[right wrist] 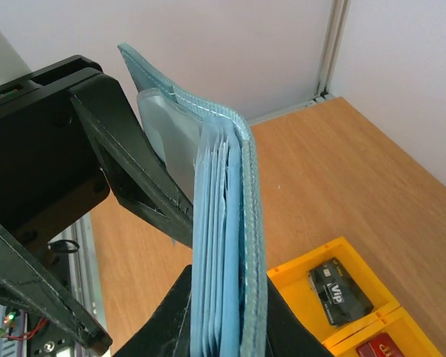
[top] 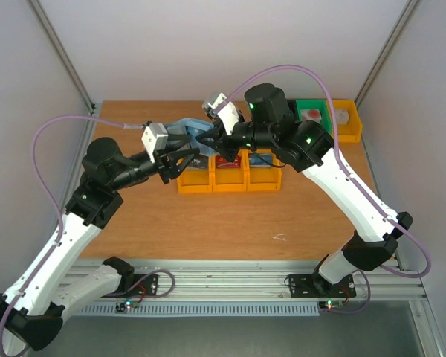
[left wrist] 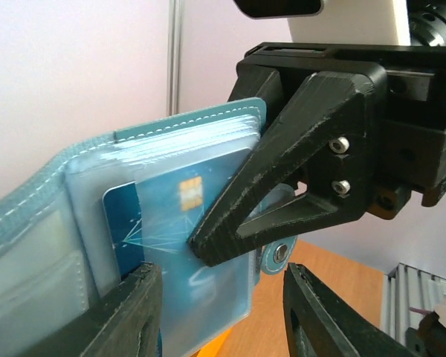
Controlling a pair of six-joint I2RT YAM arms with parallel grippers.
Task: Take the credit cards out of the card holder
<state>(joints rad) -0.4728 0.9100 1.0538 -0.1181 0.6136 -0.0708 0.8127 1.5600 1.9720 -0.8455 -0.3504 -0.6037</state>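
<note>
The card holder (top: 187, 128) is a blue wallet, held up above the table with my right gripper (top: 208, 141) shut on its outer edge (right wrist: 223, 223). A blue credit card (left wrist: 141, 223) sits inside a clear sleeve of the card holder (left wrist: 82, 193). My left gripper (left wrist: 223, 305) is open, its jaws either side of that sleeve's lower corner. From above, the left gripper (top: 180, 162) is just left of the wallet. A dark grey card (right wrist: 340, 291) lies in a yellow bin (right wrist: 297, 279), with a red card (right wrist: 379, 346) in the bin beside it.
Three yellow bins (top: 229, 182) stand in a row under the grippers. A green bin (top: 310, 111) and another yellow bin (top: 349, 130) stand at the back right. Grey walls close in the table's back and sides.
</note>
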